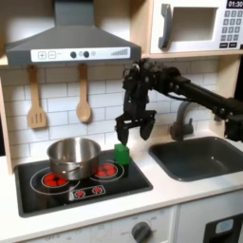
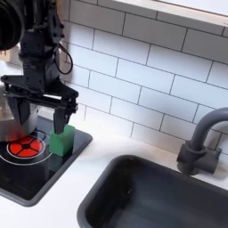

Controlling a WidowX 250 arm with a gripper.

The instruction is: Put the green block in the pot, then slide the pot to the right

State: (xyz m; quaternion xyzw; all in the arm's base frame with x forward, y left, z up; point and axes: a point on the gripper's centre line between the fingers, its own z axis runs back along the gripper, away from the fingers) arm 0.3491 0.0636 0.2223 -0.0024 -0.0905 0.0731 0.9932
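One bright green block (image 1: 121, 154) beside shiny silver pot (image 1: 74, 157).

Arm bent downward, tool (image 2: 39, 109) open, hovering

White tiled wall (image 1: 57, 100) behind a toy kitchen's pale counter (image 2: 111, 147), grey hood (image 1: 71, 43) above.

- The green block (image 1: 121, 153) sits on the black stove (image 1: 57, 190), near its back right corner.
- The hand (image 1: 135, 130) hangs open just above the block.
- The shiny pot (image 1: 73, 157) stands between the two burners.
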